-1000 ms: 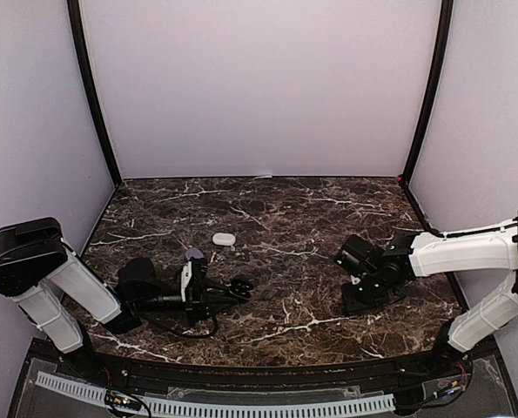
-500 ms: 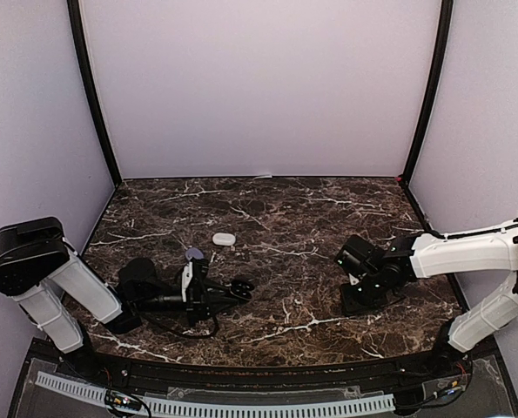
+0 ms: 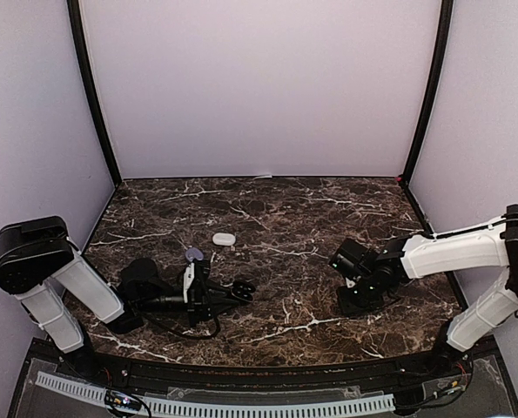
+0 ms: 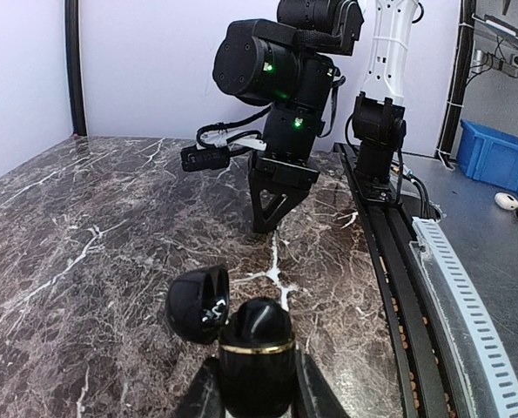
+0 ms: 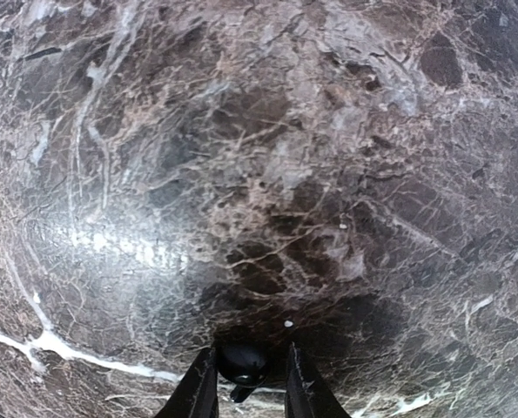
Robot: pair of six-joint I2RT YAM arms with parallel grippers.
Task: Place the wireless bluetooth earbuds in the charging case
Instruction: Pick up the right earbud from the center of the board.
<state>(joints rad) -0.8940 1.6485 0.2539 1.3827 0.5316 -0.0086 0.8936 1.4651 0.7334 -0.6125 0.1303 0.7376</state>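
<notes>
The step in hand looks like the pick-up of a bud, with the case ready to receive it. The right tool [image 5: 248, 355] points straight down at the counter [image 3: 311, 218] on the right side, and a dark earbud [image 5: 239, 364] lies on the marble between its two fingers [image 5: 202, 387]. The fingers stand narrowly apart, close on either side of the bud. The wrist view does not settle whether they already pinch it or only bracket it, and the bud appears to rest on the counter, not lifted. On the near left, the left tool [image 4: 257, 376] lies low along the counter and is clamped on the black charging case [image 4: 257, 344]. It grips the body just below the gold band, and the lid [image 4: 198, 305] is swung open toward the back. Case and bud are well apart, with bare marble between them. The next move probably calls for a firm pinch on so small and smooth a bud. After that comes a lift, a carry leftward to the open case, and a careful line-up over a pocket, whose inside no view shows. A white case [image 3: 224, 239] and a small purple object [image 3: 193, 253] sit farther back on the left, touched by neither tool.
</notes>
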